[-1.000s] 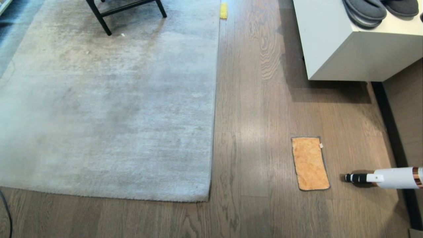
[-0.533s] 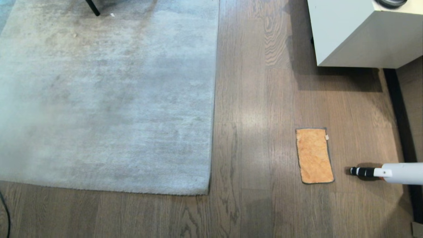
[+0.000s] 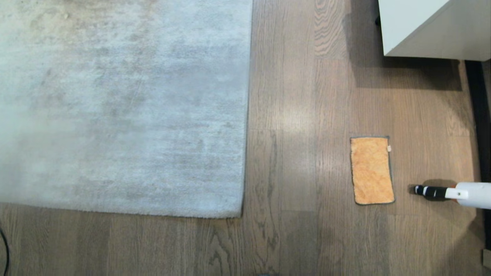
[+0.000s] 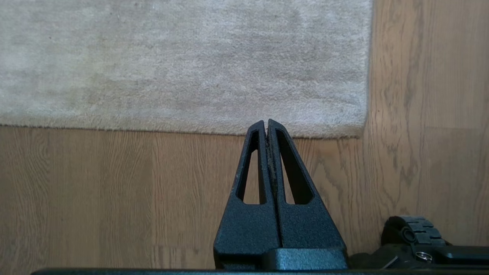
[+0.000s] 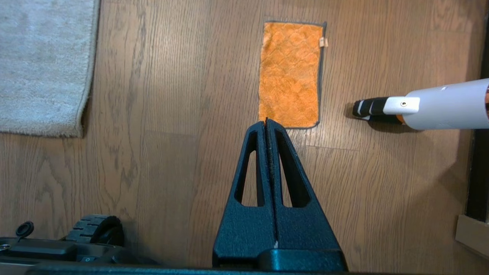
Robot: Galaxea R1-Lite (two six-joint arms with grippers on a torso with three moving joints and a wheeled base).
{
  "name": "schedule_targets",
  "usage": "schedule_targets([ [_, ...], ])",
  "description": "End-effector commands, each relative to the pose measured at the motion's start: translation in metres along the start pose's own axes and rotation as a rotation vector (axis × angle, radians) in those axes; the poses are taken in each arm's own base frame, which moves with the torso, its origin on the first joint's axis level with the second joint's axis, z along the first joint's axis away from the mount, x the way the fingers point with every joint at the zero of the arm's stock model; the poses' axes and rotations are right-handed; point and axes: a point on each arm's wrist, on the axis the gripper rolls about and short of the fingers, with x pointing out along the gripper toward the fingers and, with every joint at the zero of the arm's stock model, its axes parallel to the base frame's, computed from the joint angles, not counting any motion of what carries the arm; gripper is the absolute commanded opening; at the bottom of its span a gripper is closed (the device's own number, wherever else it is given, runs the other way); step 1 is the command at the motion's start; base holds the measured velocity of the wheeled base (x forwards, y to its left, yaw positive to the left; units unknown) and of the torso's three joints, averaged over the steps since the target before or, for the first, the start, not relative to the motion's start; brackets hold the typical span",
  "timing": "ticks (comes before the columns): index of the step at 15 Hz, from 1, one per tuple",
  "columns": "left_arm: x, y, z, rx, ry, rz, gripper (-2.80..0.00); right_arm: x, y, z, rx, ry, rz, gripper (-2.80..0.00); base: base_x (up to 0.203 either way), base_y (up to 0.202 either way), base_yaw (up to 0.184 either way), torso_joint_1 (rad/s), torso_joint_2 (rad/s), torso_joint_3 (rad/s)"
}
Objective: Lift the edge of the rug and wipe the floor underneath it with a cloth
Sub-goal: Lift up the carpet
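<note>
Rug edge [image 3: 244, 153] lies flat on the floor [image 3: 291, 172], corner down, nothing lifted yet. The cloth [image 3: 372, 170] sits spread out on bare planks well apart from the rug, toward the floor's right side, prob laid there for an easy pick. Just beside it, a white wand-like tool [image 3: 460, 193] w/ black tip. White cabinet [image 3: 433, 34] at the far right. Left gripper [image 4: 266, 123] hangs over the rug border, pinched tight, empty. Right gripper [image 5: 266, 122] likewise narrow, empty, hovering near the cloth's near end, looks staged to grab it.

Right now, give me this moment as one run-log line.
rug edge: flat, unlifted | cloth: flat on floor, untouched | left hand: shut, empty | right hand: shut, empty
</note>
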Motion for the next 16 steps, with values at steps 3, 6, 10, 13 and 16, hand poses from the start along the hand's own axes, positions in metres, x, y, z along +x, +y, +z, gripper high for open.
schedule_targets([
  [3, 0.0000, 0.0000, 0.0000, 0.000, 0.000, 0.000, -2.80, 0.0000, 0.0000, 0.0000, -0.001, 0.000, 0.000, -2.80, 0.000, 0.000, 0.000, 0.004, 0.00, -0.197],
  [6, 0.0000, 0.0000, 0.0000, 0.000, 0.001, 0.000, -2.80, 0.0000, 0.0000, 0.0000, -0.001, 0.000, 0.001, -2.80, 0.000, 0.000, 0.000, 0.002, 0.00, -0.194],
  [10, 0.0000, 0.0000, 0.0000, 0.000, 0.000, 0.000, -2.80, 0.0000, 0.0000, 0.0000, -0.001, 0.000, 0.000, -2.80, 0.000, 0.000, 0.000, 0.001, 0.00, -0.197],
  [13, 0.0000, 0.0000, 0.0000, 0.000, 0.000, 0.000, -2.80, 0.0000, 0.0000, 0.0000, -0.001, 0.000, 0.001, -2.80, 0.000, 0.000, 0.000, -0.001, 0.00, -0.198],
  [16, 0.0000, 0.0000, -0.0001, 0.000, 0.001, 0.000, -2.80, 0.0000, 0.0000, 0.0000, -0.001, 0.000, 0.001, -2.80, 0.000, 0.000, 0.000, 0.002, 0.00, -0.194],
])
